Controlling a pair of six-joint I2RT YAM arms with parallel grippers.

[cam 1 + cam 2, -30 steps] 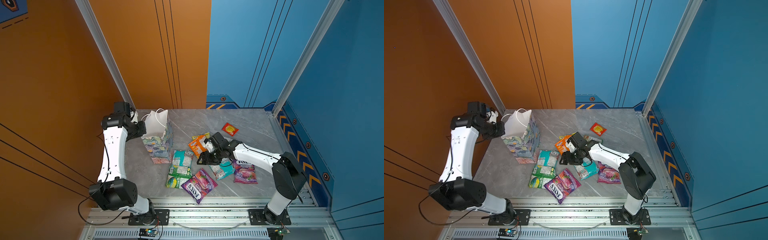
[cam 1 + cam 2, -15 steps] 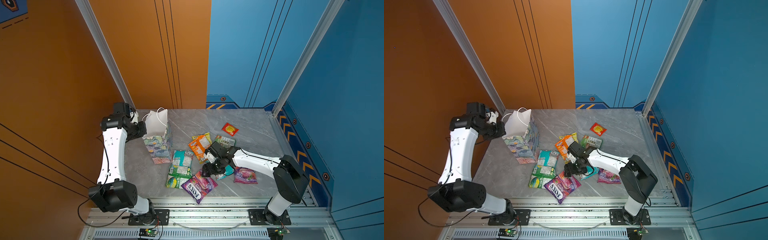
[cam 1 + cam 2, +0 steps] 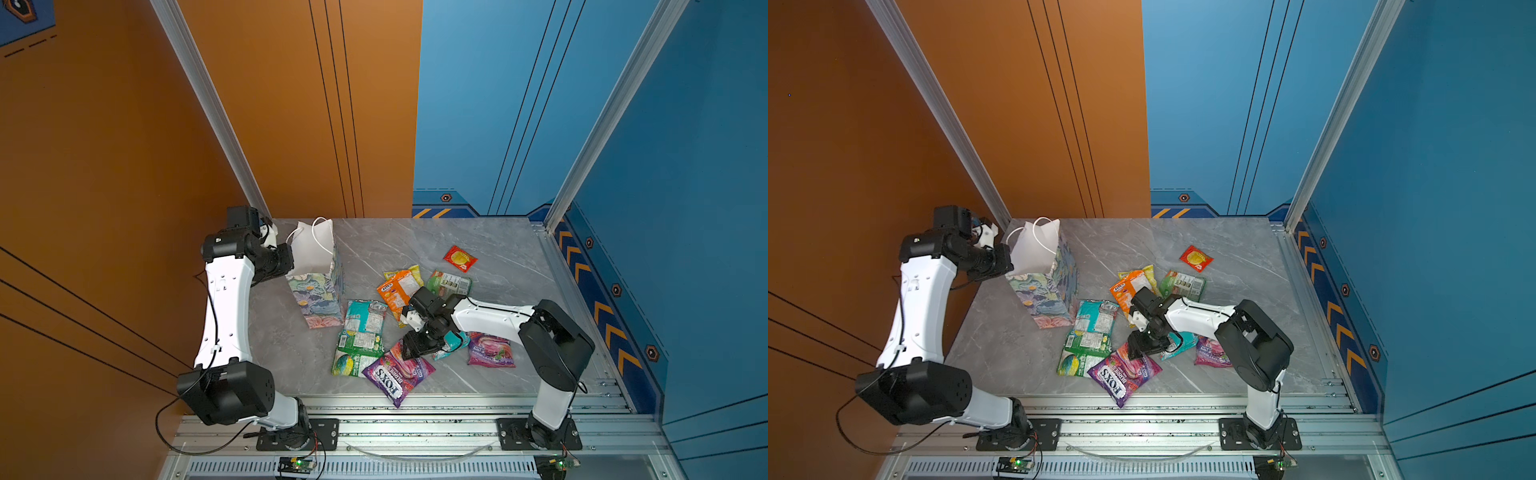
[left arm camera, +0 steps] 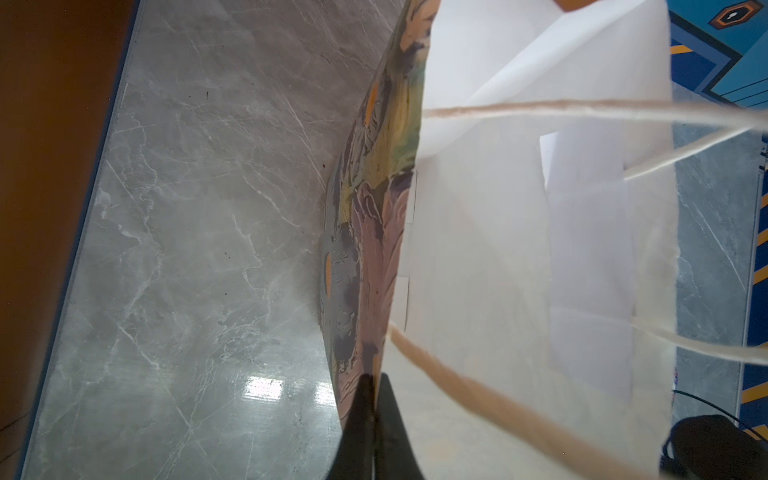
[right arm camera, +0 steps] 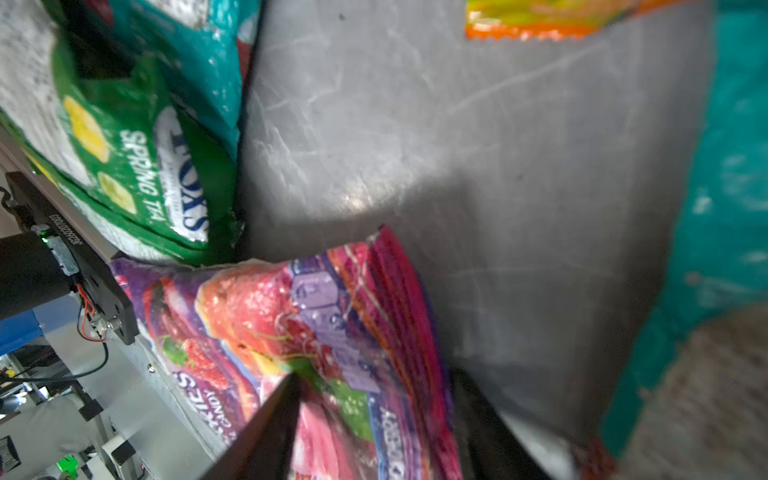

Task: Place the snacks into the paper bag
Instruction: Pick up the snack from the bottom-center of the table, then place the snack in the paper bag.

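Note:
The paper bag (image 3: 319,293) stands upright at the back left, its white lining showing. My left gripper (image 4: 374,380) is shut on the bag's rim (image 3: 293,272), holding the mouth open. Several snacks lie loose on the table: a purple FOX'S packet (image 3: 397,376), a teal packet (image 3: 365,316), a green packet (image 3: 357,353), an orange packet (image 3: 397,291) and a small red packet (image 3: 459,257). My right gripper (image 3: 409,351) is low over the purple packet's far end. In the right wrist view that packet (image 5: 316,324) bunches up between the fingers of the right gripper (image 5: 374,376), which is closing on it.
A second purple packet (image 3: 490,349) and a small teal one (image 3: 451,343) lie under my right forearm. A green-labelled packet (image 3: 451,282) and a yellow one (image 3: 409,272) sit behind the arm. The metal rail (image 3: 415,415) runs along the table's front edge.
My right gripper has moved from beside the orange packet toward the front, down onto the purple FOX'S packet, and its jaws have narrowed. The left arm and the bag have not moved.

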